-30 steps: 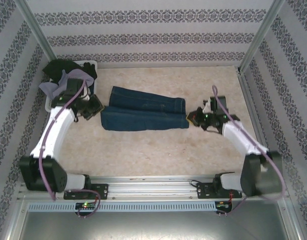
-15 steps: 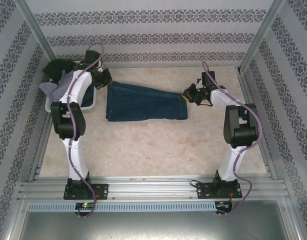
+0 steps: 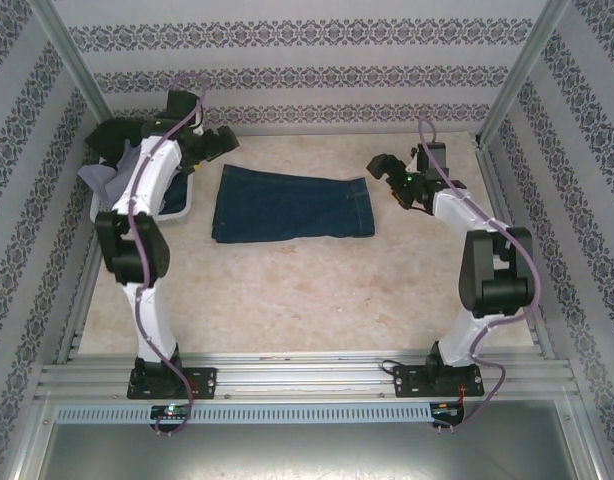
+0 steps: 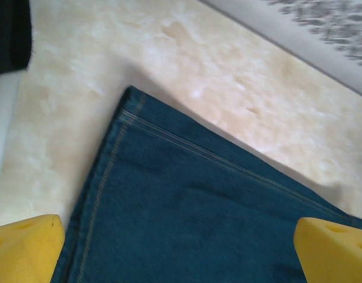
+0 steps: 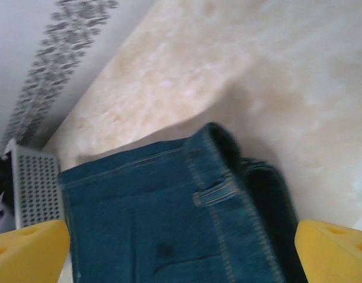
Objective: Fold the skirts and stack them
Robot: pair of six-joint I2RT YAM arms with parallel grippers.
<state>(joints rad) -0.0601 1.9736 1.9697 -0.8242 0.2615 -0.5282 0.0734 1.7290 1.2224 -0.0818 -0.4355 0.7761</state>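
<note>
A dark blue denim skirt [image 3: 292, 207] lies folded in half, flat in the middle of the table. My left gripper [image 3: 215, 143] hovers open just past its far left corner. In the left wrist view the skirt's stitched corner [image 4: 193, 200] spreads below the open gripper [image 4: 181, 253], whose yellow fingertips [image 4: 25, 247] hold nothing. My right gripper [image 3: 387, 173] is open above the far right corner. The waistband and belt loop of the skirt [image 5: 216, 197] show under that gripper [image 5: 181, 253]. A black skirt [image 3: 122, 135] and a lavender-grey skirt [image 3: 112, 175] hang over the basket.
The white lattice basket [image 3: 187, 210] stands at the far left by the wall, with a bit of dark blue cloth [image 3: 175, 197] inside; its wall [image 5: 33, 188] also shows in the right wrist view. Patterned walls close in the far, left and right sides.
Both grippers carried the skirt's near edge over to the far edge, folding it in half, then opened and let go. Both now sit slightly beyond the far corners.
</note>
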